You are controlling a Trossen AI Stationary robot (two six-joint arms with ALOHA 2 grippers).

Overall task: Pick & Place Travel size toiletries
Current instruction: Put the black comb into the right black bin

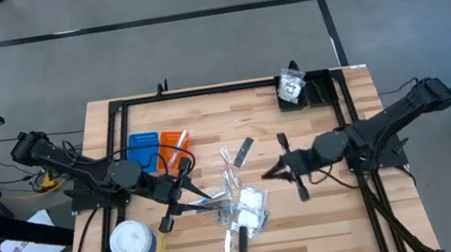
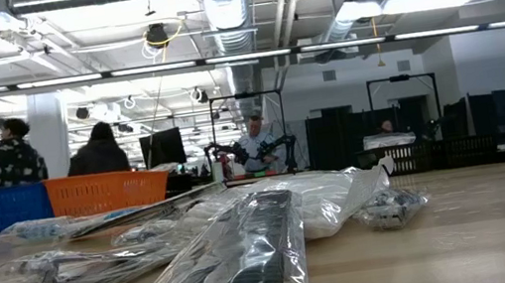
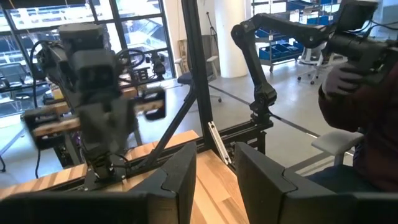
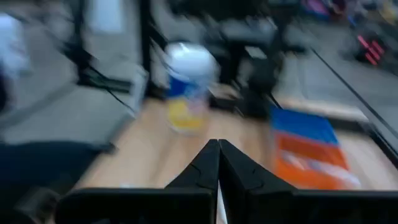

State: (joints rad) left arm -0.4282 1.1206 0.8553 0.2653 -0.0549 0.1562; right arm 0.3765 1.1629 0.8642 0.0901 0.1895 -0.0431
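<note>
Toiletries [image 1: 241, 208]: loose heap, mid-tabletop [image 1: 336, 216].
Left gripper [image 1: 171, 219]: fingers part-open, empty, beside heap.
Right gripper [image 1: 269, 174]: fingers closed, empty, near heap.
Risk: crinkly overlapping packets may slip or drag neighbours.

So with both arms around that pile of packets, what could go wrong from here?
1. The right gripper has its jaws shut beside the packets; if it goes down like that it will probably push them, not pick one.
2. The packets overlap in a loose heap, so a grasp may lift several or drag neighbours along.
3. The left gripper and the right one are high up on either side of the same heap and could collide.
</note>
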